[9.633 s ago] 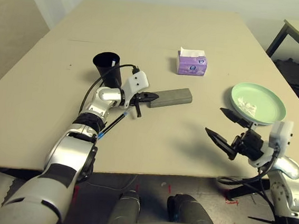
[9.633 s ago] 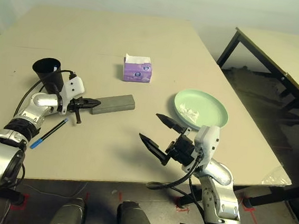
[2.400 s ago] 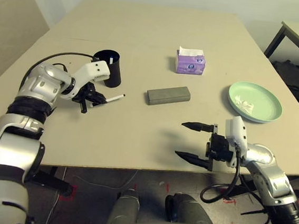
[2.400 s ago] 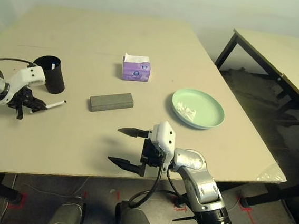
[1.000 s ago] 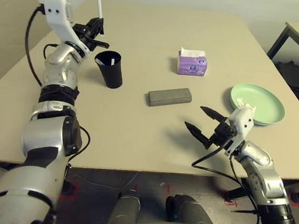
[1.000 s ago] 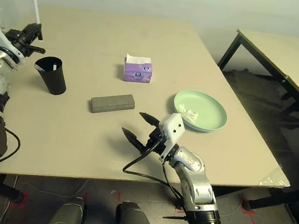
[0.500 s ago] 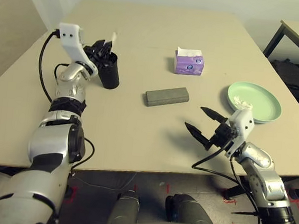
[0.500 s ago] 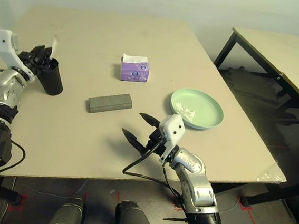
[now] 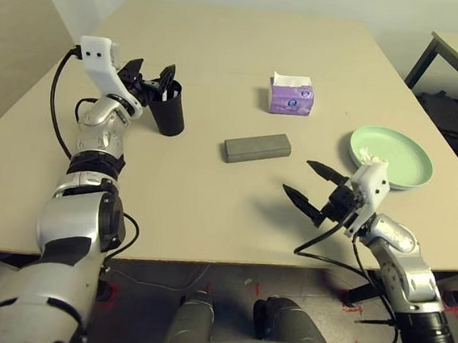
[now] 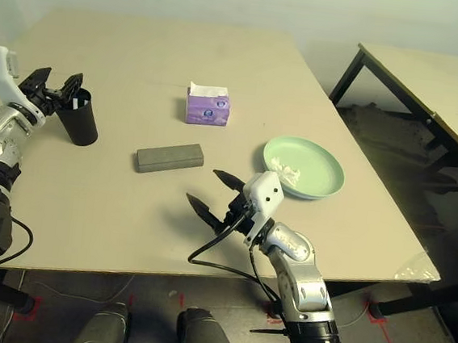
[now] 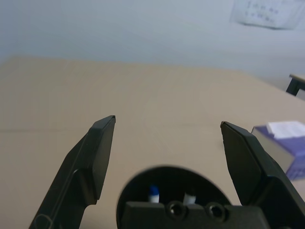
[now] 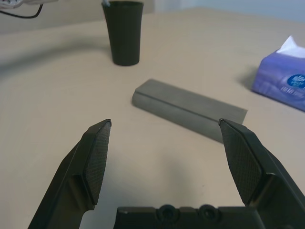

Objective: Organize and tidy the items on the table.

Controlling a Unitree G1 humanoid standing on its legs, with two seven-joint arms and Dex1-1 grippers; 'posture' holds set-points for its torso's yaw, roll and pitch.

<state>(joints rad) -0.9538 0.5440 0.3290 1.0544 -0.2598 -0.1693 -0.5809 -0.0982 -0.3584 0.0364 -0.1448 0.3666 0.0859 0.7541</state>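
From the head camera, the left end effector (image 9: 149, 75) hangs spread wide and empty over the black cup (image 9: 168, 109), while the right end effector (image 9: 315, 189), also wide open and empty, hovers above the worktop (image 9: 209, 210) near the grey glasses case (image 9: 255, 148). The left wrist camera shows the blue pen (image 11: 153, 191) and white-black marker (image 11: 189, 196) standing inside the cup, so the pen-stowing step looks finished. The right wrist camera frames the case between its fingers; the next move likely means moving away from it toward the green plate.
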